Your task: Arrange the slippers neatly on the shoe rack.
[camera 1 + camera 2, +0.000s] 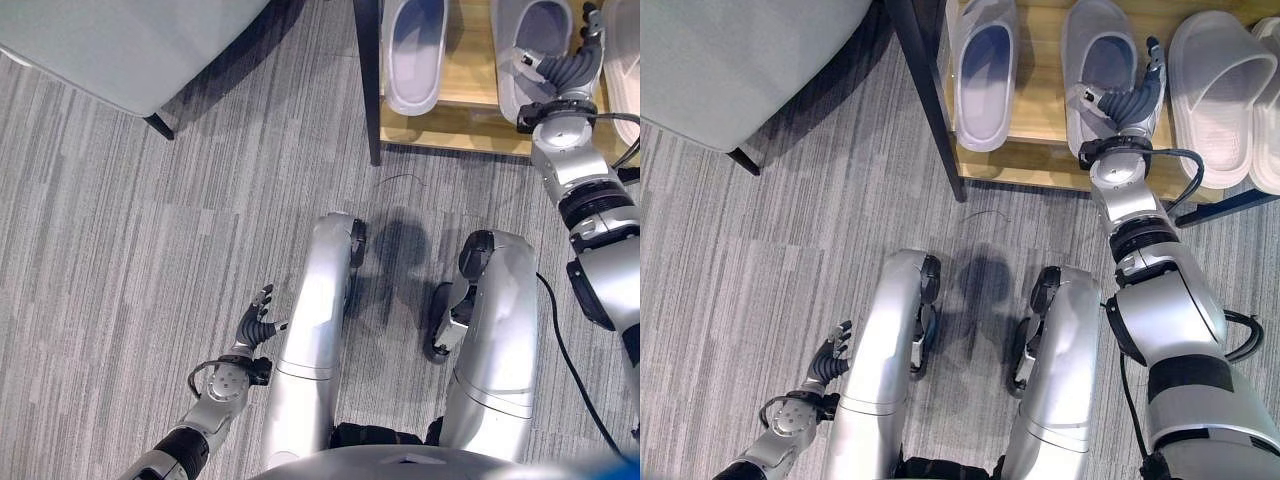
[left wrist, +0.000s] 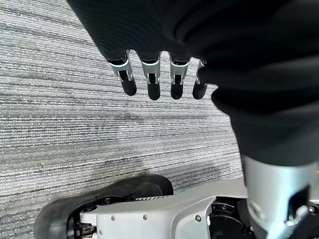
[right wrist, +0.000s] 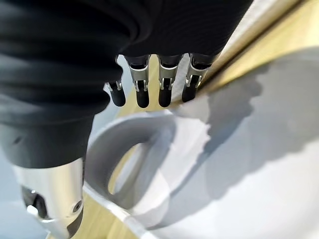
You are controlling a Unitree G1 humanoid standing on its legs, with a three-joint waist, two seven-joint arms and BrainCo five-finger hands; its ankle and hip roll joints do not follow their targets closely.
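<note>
Two grey slippers stand toes-away on the wooden shoe rack (image 1: 1040, 165): one (image 1: 985, 75) at the left end, the other (image 1: 1095, 55) a gap to its right. Two paler slippers (image 1: 1220, 90) lie further right on the same shelf. My right hand (image 1: 1128, 105) is open above the heel and right edge of the second grey slipper. In the right wrist view its straight fingers (image 3: 142, 94) hover beside the slipper's strap (image 3: 149, 144), holding nothing. My left hand (image 1: 258, 322) hangs open low over the carpet, its fingers (image 2: 152, 79) straight.
A black rack post (image 1: 367, 80) bounds the shelf's left end. A grey upholstered seat (image 1: 130, 50) with a dark leg (image 1: 160, 125) stands at the far left. Grey striped carpet (image 1: 120, 250) covers the floor before the rack.
</note>
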